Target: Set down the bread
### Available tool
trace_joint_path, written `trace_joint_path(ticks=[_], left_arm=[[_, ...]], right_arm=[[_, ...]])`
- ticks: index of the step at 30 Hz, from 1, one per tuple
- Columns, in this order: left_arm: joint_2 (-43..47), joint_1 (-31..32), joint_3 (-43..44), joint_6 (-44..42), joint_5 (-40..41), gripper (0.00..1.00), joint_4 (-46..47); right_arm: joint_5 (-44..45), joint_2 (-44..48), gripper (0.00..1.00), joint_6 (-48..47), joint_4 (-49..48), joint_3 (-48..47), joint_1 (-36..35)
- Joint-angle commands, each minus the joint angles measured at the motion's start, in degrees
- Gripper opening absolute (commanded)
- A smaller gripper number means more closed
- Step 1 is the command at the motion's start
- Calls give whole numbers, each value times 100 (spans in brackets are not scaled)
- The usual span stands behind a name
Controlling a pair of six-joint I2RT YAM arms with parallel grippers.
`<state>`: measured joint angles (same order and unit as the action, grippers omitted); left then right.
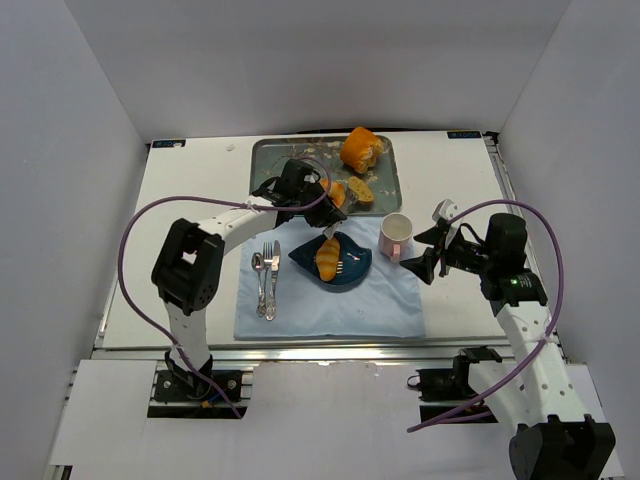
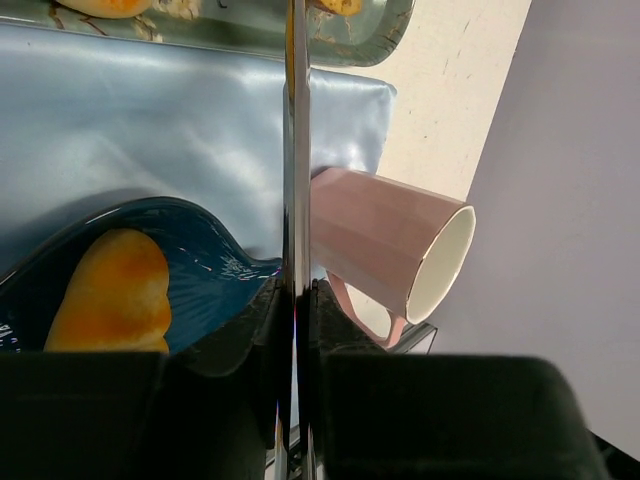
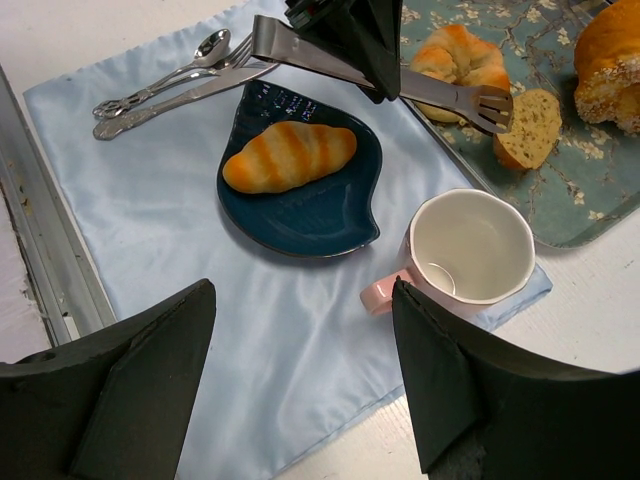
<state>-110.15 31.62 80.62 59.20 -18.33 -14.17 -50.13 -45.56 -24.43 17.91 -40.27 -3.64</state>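
A striped golden bread roll (image 1: 328,258) lies on the dark blue leaf-shaped plate (image 1: 352,274); both also show in the right wrist view, roll (image 3: 290,156) and plate (image 3: 310,215). My left gripper (image 1: 333,205) is shut on metal tongs (image 3: 450,95), held above the plate's far edge. The tongs (image 2: 296,150) are pressed together and empty, their tips by the tray's near edge. In the left wrist view the roll (image 2: 110,290) lies lower left of the left gripper (image 2: 296,330). My right gripper (image 1: 425,256) is open and empty, right of the mug, over the cloth (image 3: 302,290).
A metal tray (image 1: 270,160) at the back holds a seeded bagel (image 1: 360,148), a croissant (image 3: 455,55) and a bread slice (image 3: 528,128). A pink mug (image 1: 396,235) stands right of the plate. Spoon, fork and knife (image 1: 266,278) lie on the light blue cloth (image 1: 330,310).
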Motion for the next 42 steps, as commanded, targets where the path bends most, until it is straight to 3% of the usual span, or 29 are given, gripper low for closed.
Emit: trace_joint_path(ticks=[1,10,23,35,42], left_arm=[[546,-41,15,-40,-39,13,134],[2163,-41,-906,-216,-127,6,38],[4685,-6,-2769,-760,-584,6,-1543],[4555,530,-3044,-1182,-417,13,-1887],[4072,653,-2727,-1411,-207,36,-1922]], right_arm=[[-129,91,76,-18,-42,19,39],[-146,82,76,-62,72,-68,48],[-208,-49,76,-159,274,-235,56],[-199,-111,76,-221,406,-341,48],[-146,-41,76,-238,450,-306,56]])
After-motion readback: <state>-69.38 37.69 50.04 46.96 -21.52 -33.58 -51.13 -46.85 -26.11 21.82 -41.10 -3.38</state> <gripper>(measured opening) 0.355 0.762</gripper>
